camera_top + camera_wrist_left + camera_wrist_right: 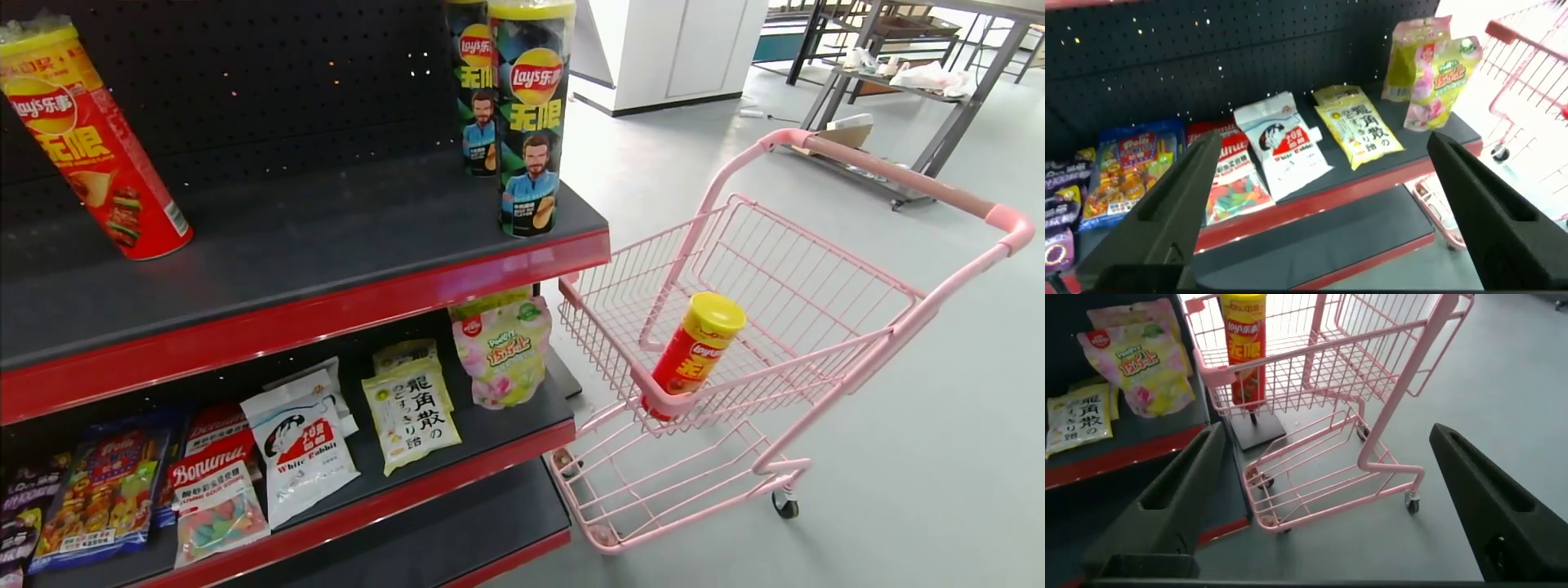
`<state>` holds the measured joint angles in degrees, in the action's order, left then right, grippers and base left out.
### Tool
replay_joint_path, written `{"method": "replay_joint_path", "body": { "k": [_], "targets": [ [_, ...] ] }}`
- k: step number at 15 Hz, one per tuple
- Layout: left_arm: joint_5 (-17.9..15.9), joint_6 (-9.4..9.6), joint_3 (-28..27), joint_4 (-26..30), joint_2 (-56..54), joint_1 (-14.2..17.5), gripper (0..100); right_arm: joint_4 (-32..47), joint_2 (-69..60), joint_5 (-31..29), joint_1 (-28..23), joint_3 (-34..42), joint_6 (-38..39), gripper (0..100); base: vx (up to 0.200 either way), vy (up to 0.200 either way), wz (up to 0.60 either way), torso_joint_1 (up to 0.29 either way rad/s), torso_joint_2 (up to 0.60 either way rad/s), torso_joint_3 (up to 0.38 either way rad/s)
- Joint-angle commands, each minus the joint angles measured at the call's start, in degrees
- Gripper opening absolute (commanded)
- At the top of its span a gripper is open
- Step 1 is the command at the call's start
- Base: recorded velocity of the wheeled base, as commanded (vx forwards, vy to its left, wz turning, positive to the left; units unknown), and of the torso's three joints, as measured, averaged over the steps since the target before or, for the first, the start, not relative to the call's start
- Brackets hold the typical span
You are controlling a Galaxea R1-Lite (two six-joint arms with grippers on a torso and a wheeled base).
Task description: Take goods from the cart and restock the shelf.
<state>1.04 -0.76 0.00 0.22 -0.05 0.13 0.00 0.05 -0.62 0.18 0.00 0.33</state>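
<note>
One red can [690,359] leans in the cart [947,290], lid [717,310] uppermost; left fingers [1176,204] and right fingers [1176,498] apart.

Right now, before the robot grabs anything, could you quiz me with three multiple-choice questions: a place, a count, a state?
1. The chip can in the pink cart sits: A in the upper basket; B on the bottom rack; C on the handle.
2. Chip cans on the top shelf: A one; B three; C six.
3. Left gripper and right gripper are: A open, empty; B shut on cans; C shut on bags.
Answers: 1 A, basket wires surround it; 2 B, one red can, two dark cans; 3 A, fingers apart, nothing between.
</note>
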Motion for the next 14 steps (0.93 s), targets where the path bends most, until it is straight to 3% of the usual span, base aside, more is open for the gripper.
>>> {"method": "replay_joint_path", "body": {
  "k": [1,9,14],
  "targets": [
    [0.0,-0.04,0.0,0.0,0.0,0.0,100,0.0,0.0,0.0,0.0,0.0,0.0,100,0.000,0.000,0.00,-0.149,0.53,0.364],
    [0.0,-0.04,0.0,0.0,0.0,0.0,100,0.0,0.0,0.0,0.0,0.0,-0.2,100,0.000,0.000,0.00,-0.114,0.47,0.364],
    [0.0,-0.04,0.0,0.0,0.0,0.0,100,0.1,0.5,-0.4,-0.4,-0.1,-0.9,100,0.000,0.000,0.00,-0.011,0.07,0.058]
  ]
}}
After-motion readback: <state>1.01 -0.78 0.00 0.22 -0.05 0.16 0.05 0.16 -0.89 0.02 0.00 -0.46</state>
